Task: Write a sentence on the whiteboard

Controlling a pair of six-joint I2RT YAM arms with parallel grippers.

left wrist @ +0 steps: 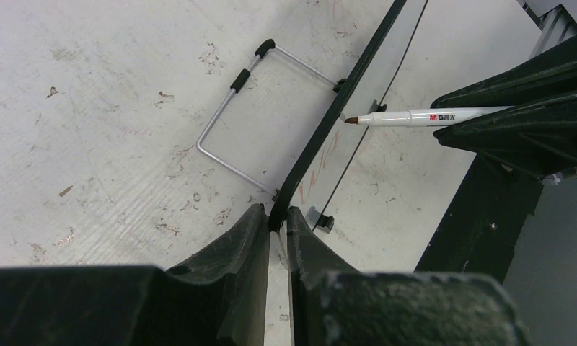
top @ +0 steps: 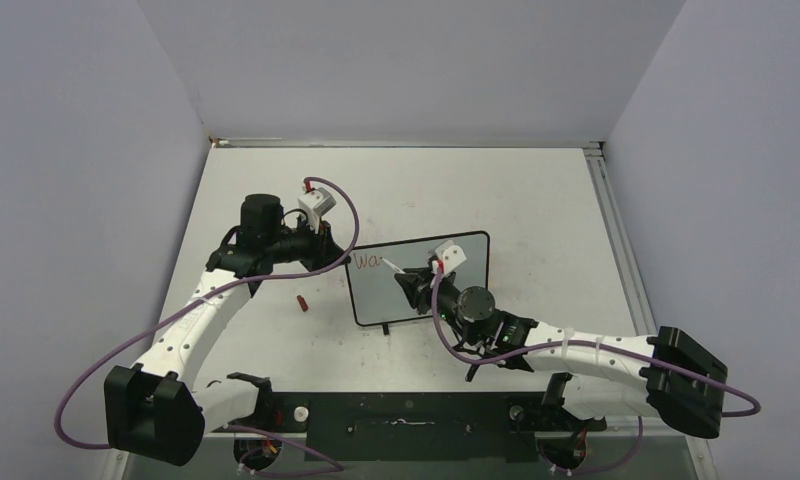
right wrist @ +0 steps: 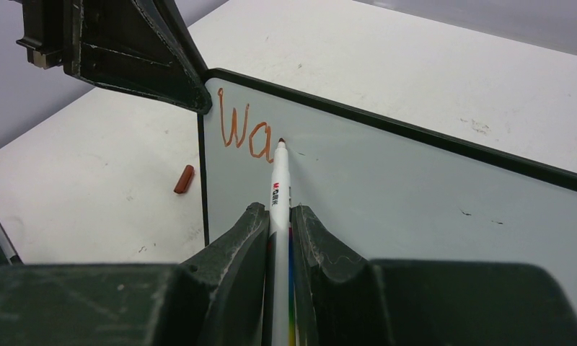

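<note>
At centre of the overhead view, the whiteboard (top: 381,298) stands on the counter (top: 536,200). Your right hand (right wrist: 280,213) is clenched on a white marker (right wrist: 279,184), tip touching the board right of the red sentence (right wrist: 239,133), which reads only "Wa". Your left hand (left wrist: 275,216) pinches the board's frame at its left corner. The marker's rear is hidden between the fingers (right wrist: 235,245). The marker's small red cap lies left of the board.

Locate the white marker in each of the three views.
Top external: marker at centre, tip at the whiteboard.
Left wrist: marker at upper right, lying level, tip pointing left at the board's edge.
Right wrist: marker at centre, upright, tip beside the red lettering.
Shared landmark: the whiteboard's black frame.
</note>
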